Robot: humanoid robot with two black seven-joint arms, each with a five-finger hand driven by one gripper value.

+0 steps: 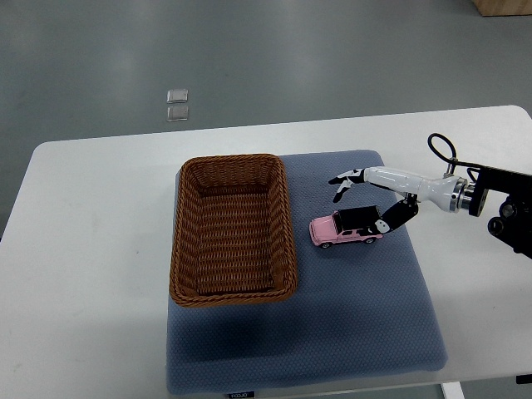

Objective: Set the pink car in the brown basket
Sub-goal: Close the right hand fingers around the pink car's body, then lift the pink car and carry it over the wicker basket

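Observation:
A pink toy car (342, 229) with a black roof lies on the blue-grey mat (349, 324), just right of the brown wicker basket (184, 237). The basket is empty. My right hand (363, 198) comes in from the right edge and hovers at the car's right end. Its fingers (345, 181) are spread above the car's roof and the thumb (389, 221) reaches down beside the car's rear. The hand holds nothing. The left arm does not show.
The mat lies on a white table (91, 249). Two small clear squares (177, 105) lie on the grey floor beyond the table. A wooden box corner (503, 7) shows at the top right.

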